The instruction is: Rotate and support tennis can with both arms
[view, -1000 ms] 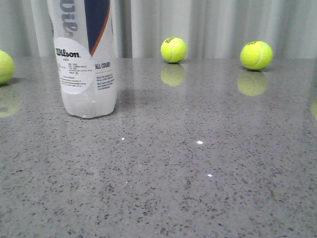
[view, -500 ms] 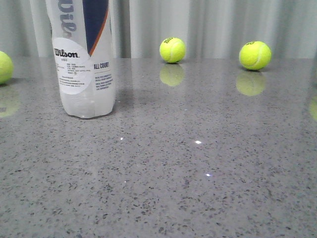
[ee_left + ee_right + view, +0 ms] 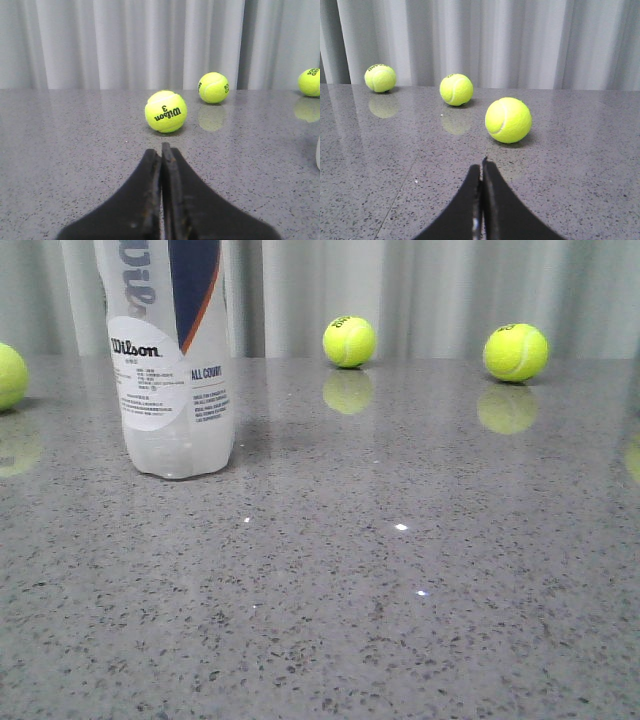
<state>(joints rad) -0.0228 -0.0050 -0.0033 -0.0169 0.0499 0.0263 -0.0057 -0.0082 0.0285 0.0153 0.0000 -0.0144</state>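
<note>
The tennis can [image 3: 172, 360] stands upright on the grey speckled table at the left of the front view; its top runs out of frame. It is opaque white with a white-and-navy Wilson label and "ALL COURT" text. A sliver of its white side [image 3: 318, 152] shows at the edge of the left wrist view. Neither arm appears in the front view. My left gripper [image 3: 161, 148] is shut and empty, low over the table, apart from the can. My right gripper [image 3: 481, 164] is also shut with nothing between its fingers.
Yellow-green tennis balls lie on the table: one at the far left edge [image 3: 8, 375], two at the back [image 3: 349, 341] [image 3: 515, 351]. One ball [image 3: 166, 111] sits just ahead of the left gripper, another [image 3: 508, 120] just ahead of the right. A pleated curtain [image 3: 450, 290] closes the back.
The front view is practically unchanged; the can and balls stay where they were. No arm has entered the front view.
</note>
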